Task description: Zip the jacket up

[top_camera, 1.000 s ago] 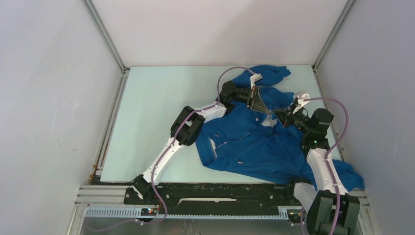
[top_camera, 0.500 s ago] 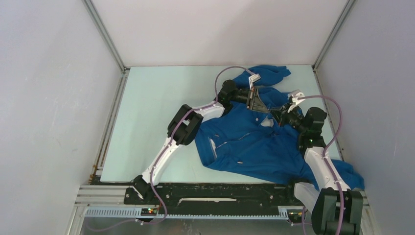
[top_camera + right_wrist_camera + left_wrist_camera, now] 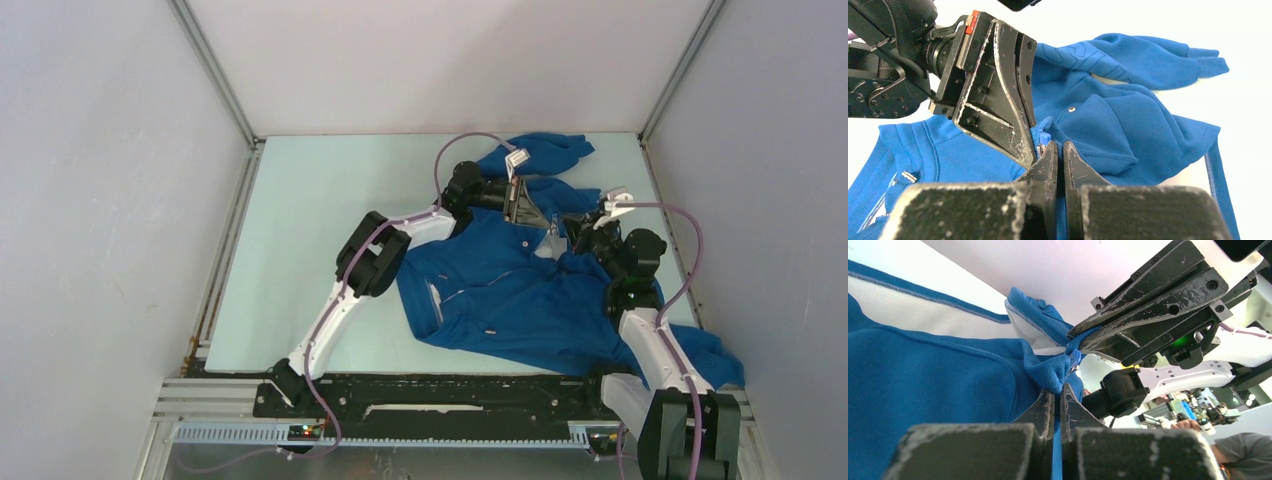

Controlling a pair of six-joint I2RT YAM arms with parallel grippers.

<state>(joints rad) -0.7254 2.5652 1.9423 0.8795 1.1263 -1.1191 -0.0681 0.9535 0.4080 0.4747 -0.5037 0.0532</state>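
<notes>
The royal-blue jacket point(image 3: 500, 290) lies crumpled on the right half of the table, collar toward the back. Both grippers meet at its collar end. My left gripper point(image 3: 548, 224) is shut on a bunched fold of blue fabric point(image 3: 1055, 371), with pale lining point(image 3: 1040, 342) just above it. My right gripper point(image 3: 562, 232) is shut on the jacket edge right beside it, tips almost touching the left one's. In the right wrist view a small blue zipper pull point(image 3: 1044, 136) sits between the left gripper point(image 3: 1029, 160) and my right gripper point(image 3: 1058, 146).
One sleeve point(image 3: 545, 150) reaches to the back wall. Another part of the jacket point(image 3: 715, 360) hangs over the near right corner by the right arm's base. Pale table surface point(image 3: 320, 220) stretches to the left, with enclosure walls on three sides.
Both grips have stayed shut on the jacket. The left arm's elbow has drifted slightly left, and the right wrist has shifted a little near the collar.
</notes>
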